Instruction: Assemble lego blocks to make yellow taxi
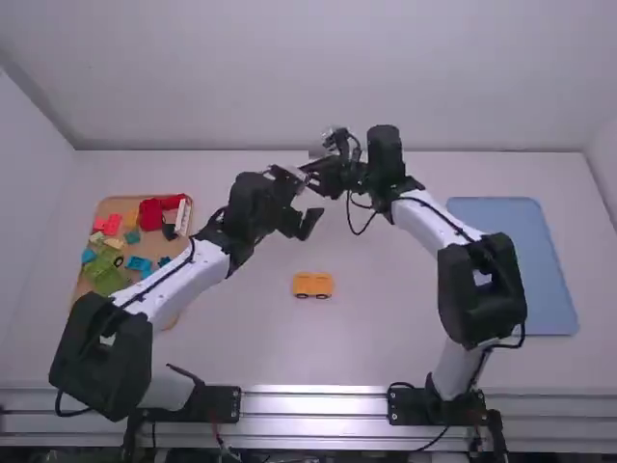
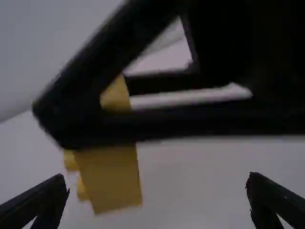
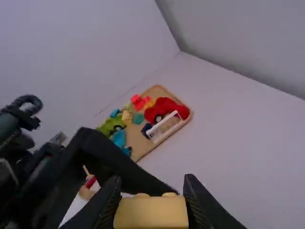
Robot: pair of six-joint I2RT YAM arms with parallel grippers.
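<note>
In the high view my left gripper (image 1: 302,222) is over the table's middle, and my right gripper (image 1: 316,176) is close beside it. The left wrist view has my left gripper (image 2: 157,186) open, nothing between its fingers; past them a yellow block (image 2: 112,179) with studs sits in the right gripper. My right gripper (image 3: 151,191) is shut on that yellow block (image 3: 151,213), studs showing along its upper edge. A yellow-orange car piece (image 1: 312,285) with dark wheels rests on the table nearer the arm bases.
A wooden tray (image 1: 166,320) of red, green, blue and yellow pieces lies at the left, partly under the left arm. On the right is a blue tray (image 1: 525,251). Both arms meet above the table (image 1: 376,318), their wrists very close together.
</note>
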